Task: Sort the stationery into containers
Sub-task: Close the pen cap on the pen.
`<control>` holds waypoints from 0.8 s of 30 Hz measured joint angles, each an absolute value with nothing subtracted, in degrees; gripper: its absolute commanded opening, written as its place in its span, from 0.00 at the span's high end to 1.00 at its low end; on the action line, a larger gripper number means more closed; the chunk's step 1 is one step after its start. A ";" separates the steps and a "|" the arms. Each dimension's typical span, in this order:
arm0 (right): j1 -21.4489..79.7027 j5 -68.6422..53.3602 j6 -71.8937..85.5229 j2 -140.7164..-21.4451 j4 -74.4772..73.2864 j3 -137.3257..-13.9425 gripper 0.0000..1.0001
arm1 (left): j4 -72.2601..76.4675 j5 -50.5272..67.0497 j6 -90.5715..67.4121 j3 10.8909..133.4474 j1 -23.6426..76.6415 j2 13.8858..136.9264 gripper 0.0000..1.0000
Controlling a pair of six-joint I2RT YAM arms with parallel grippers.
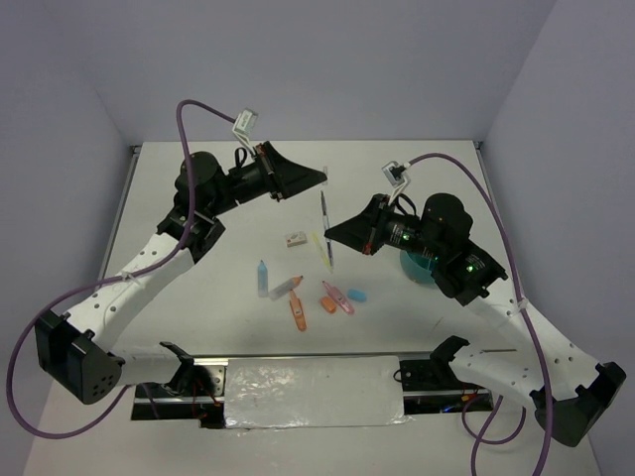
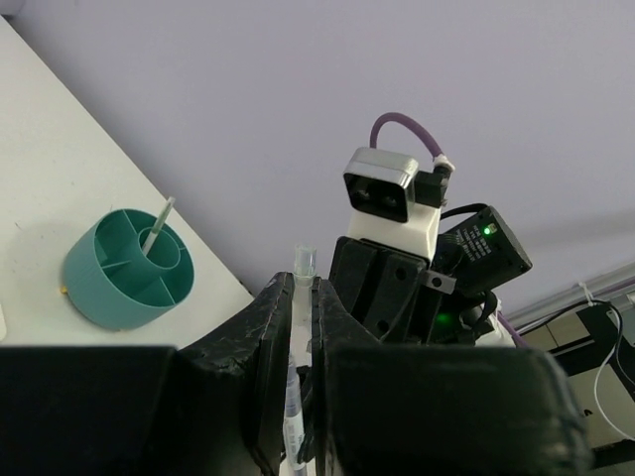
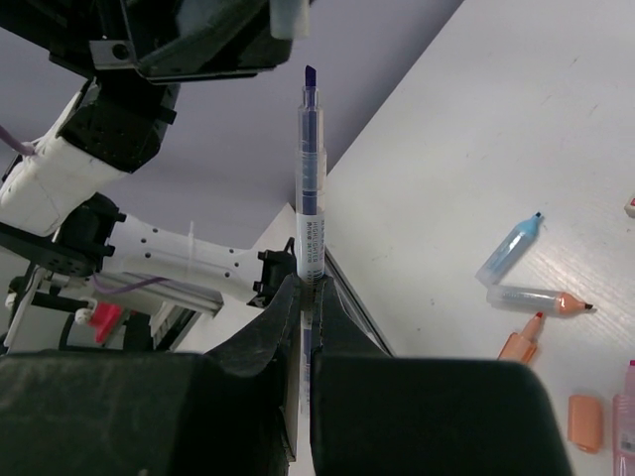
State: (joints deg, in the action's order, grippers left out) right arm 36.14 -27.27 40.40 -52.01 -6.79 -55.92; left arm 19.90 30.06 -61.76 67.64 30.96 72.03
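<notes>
My right gripper [image 1: 330, 235] [image 3: 310, 288] is shut on a slim purple highlighter [image 1: 323, 213] [image 3: 311, 198], held upright above the table with its bare tip up. Just above that tip, my left gripper [image 1: 323, 177] [image 2: 303, 283] is shut on its clear cap [image 2: 303, 263] [image 3: 283, 15], which sits apart from the tip. The teal divided cup [image 2: 129, 268] [image 1: 417, 268] stands on the table with a thin pen [image 2: 156, 226] leaning in it. In the top view my right arm hides most of the cup.
Loose on the table below the grippers lie a light blue tube [image 1: 263, 278] [image 3: 511, 248], a clear orange-tipped highlighter [image 1: 288, 288] [image 3: 541, 297], an orange highlighter [image 1: 298, 312], a pink one [image 1: 337, 297], a blue eraser [image 1: 357, 295], a pink-white eraser [image 1: 295, 239] and a yellow pen [image 1: 317, 243].
</notes>
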 measured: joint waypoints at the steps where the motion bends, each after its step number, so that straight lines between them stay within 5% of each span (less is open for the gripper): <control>1: 36.14 -27.18 40.36 -52.01 -7.03 -55.92 1.00 | 19.64 29.95 -61.54 68.16 30.96 72.14 1.00; 24: 36.14 -24.51 37.91 -51.99 -10.22 -58.08 1.00 | 17.52 29.67 -58.63 68.90 31.00 72.93 1.00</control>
State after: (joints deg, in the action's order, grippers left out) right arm 36.14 -24.51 37.91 -51.99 -10.22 -58.08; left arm 17.52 29.67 -58.63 68.90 31.00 72.93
